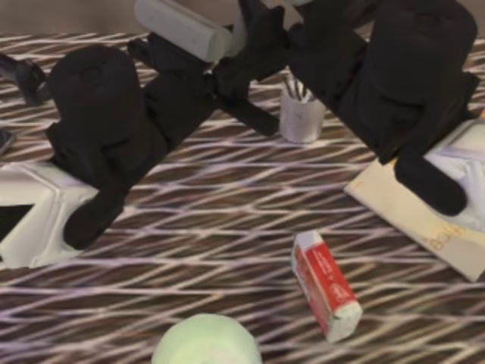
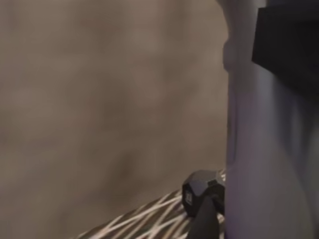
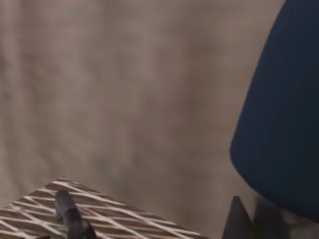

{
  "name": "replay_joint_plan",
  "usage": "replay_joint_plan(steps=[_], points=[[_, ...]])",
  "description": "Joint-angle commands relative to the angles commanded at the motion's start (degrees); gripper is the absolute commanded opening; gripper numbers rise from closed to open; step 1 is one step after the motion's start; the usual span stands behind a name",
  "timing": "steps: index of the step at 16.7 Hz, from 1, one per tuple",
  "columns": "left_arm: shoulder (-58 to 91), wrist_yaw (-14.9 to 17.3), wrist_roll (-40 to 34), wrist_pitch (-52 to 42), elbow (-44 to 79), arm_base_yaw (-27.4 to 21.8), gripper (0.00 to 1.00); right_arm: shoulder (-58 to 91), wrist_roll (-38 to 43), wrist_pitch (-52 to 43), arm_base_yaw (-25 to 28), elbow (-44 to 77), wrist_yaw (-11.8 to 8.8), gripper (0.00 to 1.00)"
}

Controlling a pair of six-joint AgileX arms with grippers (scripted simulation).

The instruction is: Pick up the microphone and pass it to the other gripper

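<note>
The left pincer (image 1: pixel 231 80) is raised over the far middle of the surface (image 1: pixel 227 227), with the microphone (image 2: pixel 264 149) hard beside its wrist camera, grey handle upright; whether it is clenched I cannot tell. The right pincer (image 1: pixel 276 38) meets it there, the dark-blue head (image 3: pixel 284 124) looming in its wrist view; its state I cannot tell either. I judge this to be the handover itself. The risk is one side letting go before the other grips, so the smooth handle slides free; it would drop toward the black dumbbell (image 2: pixel 199 191) or the silver cup of metal sticks (image 1: pixel 301 110) just below and could tip the cup; two pincers crowded together might also collide. The red-and-white box (image 1: pixel 326 284) lies well clear.
</note>
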Motion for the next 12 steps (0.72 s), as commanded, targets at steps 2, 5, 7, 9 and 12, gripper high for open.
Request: replay_joint_plan(steps=[2, 5, 7, 9, 12], points=[[0.0, 0.0, 0.0, 0.0, 0.0, 0.0, 0.0, 0.0, 0.0, 0.0, 0.0, 0.0, 0.0, 0.0], [0.0, 0.0, 0.0, 0.0, 0.0, 0.0, 0.0, 0.0, 0.0, 0.0, 0.0, 0.0, 0.0, 0.0], [0.0, 0.0, 0.0, 0.0, 0.0, 0.0, 0.0, 0.0, 0.0, 0.0, 0.0, 0.0, 0.0, 0.0], [0.0, 0.0, 0.0, 0.0, 0.0, 0.0, 0.08, 0.0, 0.0, 0.0, 0.0, 0.0, 0.0, 0.0], [0.0, 0.0, 0.0, 0.0, 0.0, 0.0, 0.3, 0.0, 0.0, 0.0, 0.0, 0.0, 0.0, 0.0]])
